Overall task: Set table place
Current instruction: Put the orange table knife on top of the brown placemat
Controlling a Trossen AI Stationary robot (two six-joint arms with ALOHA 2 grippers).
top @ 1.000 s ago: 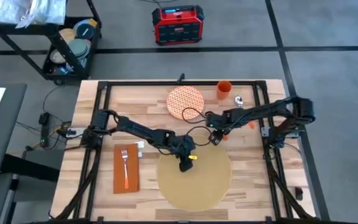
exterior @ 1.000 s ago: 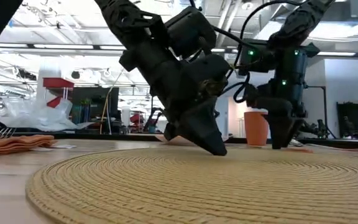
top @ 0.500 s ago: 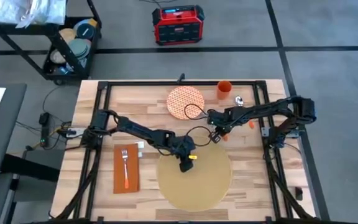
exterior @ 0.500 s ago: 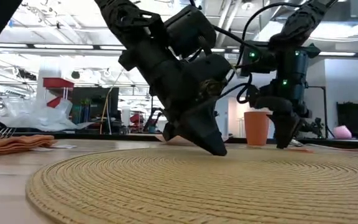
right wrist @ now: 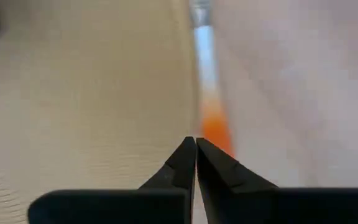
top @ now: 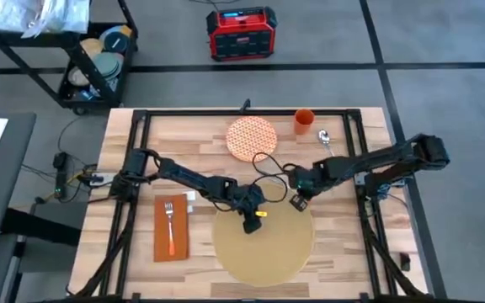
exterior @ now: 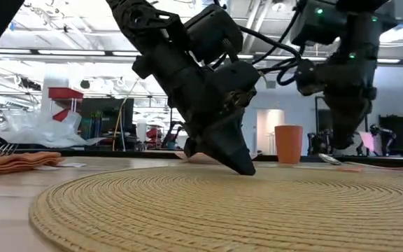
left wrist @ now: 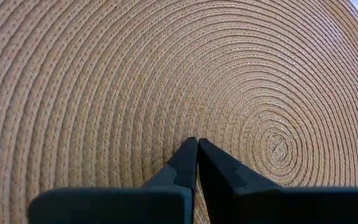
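Observation:
The place, a round tan woven placemat [top: 263,240], lies on the plank table [top: 200,139] toward its near edge. My left gripper [top: 249,225] is shut, its tips down on the mat a little off its centre [left wrist: 275,146]. My right gripper [top: 296,200] is shut and hangs above the table by the mat's far right rim, clear of the surface in the low view [exterior: 343,145]. Just past its tips lies a blurred utensil [right wrist: 204,56] with a silver blade and orange handle [right wrist: 215,132], flat on the wood beside the mat. My left gripper presses its shut fingertips [left wrist: 197,144] onto the placemat's woven top [left wrist: 166,112], a short way from the middle of the spiral. The fingers slant down from the table's far left [exterior: 240,162]. The mat lies flat on the table under them.
At the far edge stand an orange-and-white patterned plate [top: 252,137], an orange cup [top: 304,122] and a spoon [top: 324,136]. A rust-orange napkin [top: 170,229] with a fork [top: 168,220] on it lies left of the mat. A red box [top: 241,32] sits on the floor beyond.
My right gripper has moved toward the table's near edge and risen a little off the surface, staying shut; its arm now stretches lower across the table's right side. My left gripper has stayed on the placemat.

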